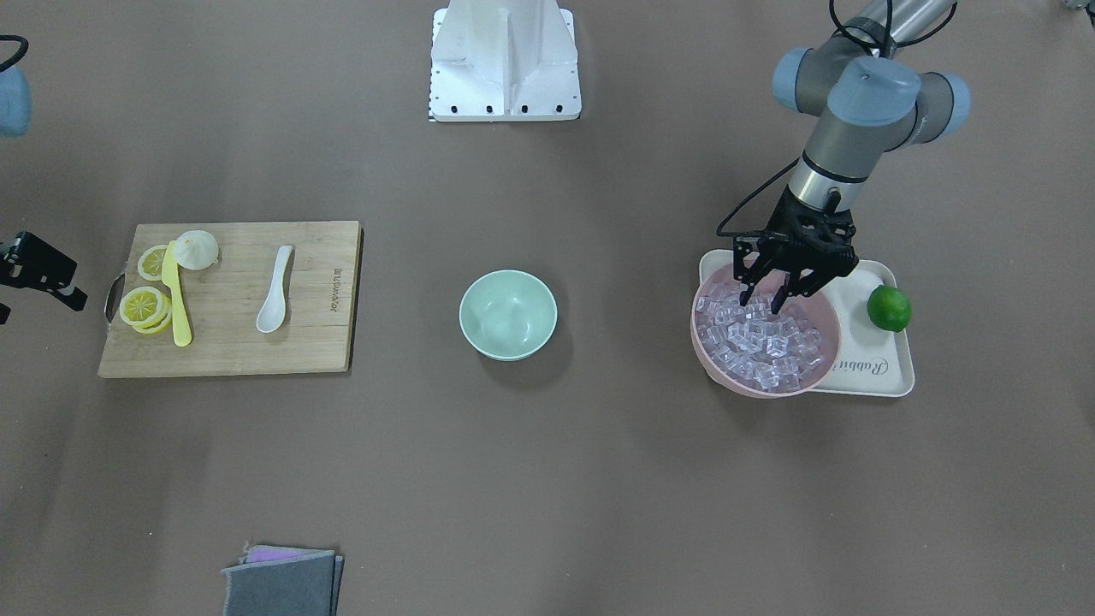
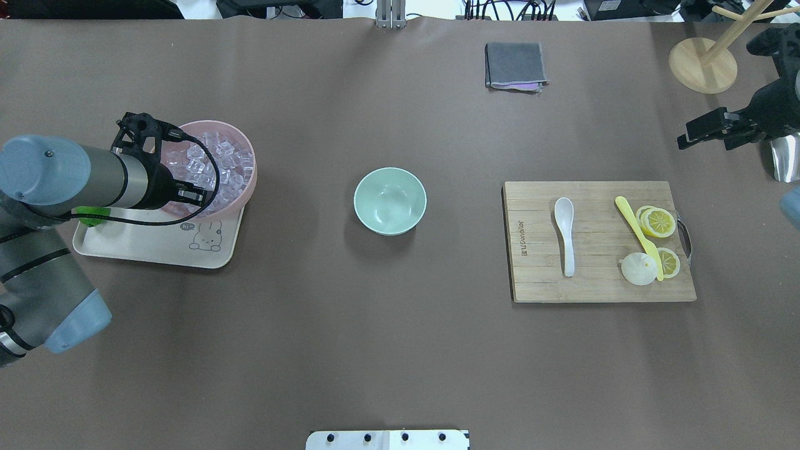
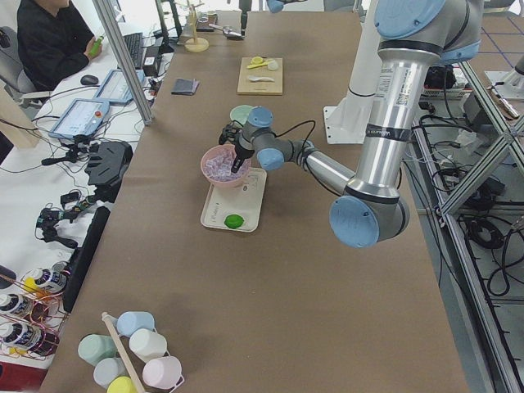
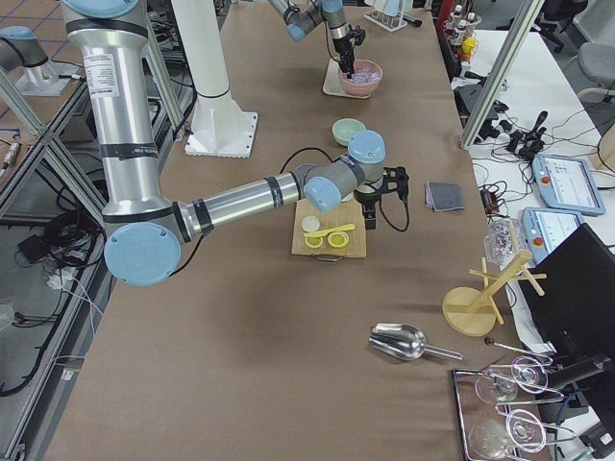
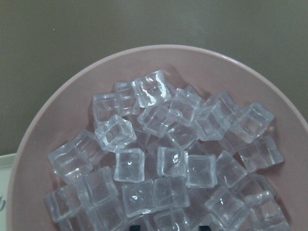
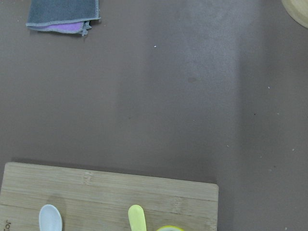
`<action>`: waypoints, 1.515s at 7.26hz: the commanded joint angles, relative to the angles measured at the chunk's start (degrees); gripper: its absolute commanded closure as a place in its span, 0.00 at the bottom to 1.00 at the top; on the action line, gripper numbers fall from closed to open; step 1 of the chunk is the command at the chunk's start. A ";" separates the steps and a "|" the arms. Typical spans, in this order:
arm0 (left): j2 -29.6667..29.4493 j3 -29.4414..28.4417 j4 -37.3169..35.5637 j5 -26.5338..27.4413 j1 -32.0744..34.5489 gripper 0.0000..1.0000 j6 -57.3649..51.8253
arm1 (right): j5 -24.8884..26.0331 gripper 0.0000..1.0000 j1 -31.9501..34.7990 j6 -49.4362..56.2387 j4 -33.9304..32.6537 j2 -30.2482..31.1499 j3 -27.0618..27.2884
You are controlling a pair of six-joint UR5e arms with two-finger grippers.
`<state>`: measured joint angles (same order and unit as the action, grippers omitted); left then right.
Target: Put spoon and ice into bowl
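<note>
The white spoon (image 1: 275, 289) lies on the wooden cutting board (image 1: 222, 342); it also shows in the overhead view (image 2: 565, 234) and, as just its tip, in the right wrist view (image 6: 50, 219). The mint-green bowl (image 1: 508, 313) (image 2: 390, 200) stands empty at the table's middle. Many clear ice cubes (image 1: 761, 338) (image 5: 163, 163) fill a pink bowl (image 1: 710, 359). My left gripper (image 1: 760, 303) is open, with its fingertips down among the ice. My right gripper (image 2: 706, 134) is open and empty, hovering beyond the board's far end.
The pink bowl stands on a cream tray (image 1: 864, 376) with a lime (image 1: 889, 308). On the board lie a yellow knife (image 1: 177, 299), lemon slices (image 1: 144, 306) and a white dome-shaped piece (image 1: 198, 249). A grey cloth (image 2: 515, 65) and a wooden stand (image 2: 702, 65) are at the far edge.
</note>
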<state>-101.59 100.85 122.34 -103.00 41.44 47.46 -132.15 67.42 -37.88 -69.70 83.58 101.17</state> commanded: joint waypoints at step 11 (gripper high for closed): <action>-13.35 4.53 -7.91 -13.10 9.10 1.00 13.42 | 8.99 0.00 -13.42 -17.09 0.00 -4.12 1.83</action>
<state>-111.15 105.62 115.47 -116.06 50.96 56.35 -126.11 57.97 -49.41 -69.63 79.72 101.96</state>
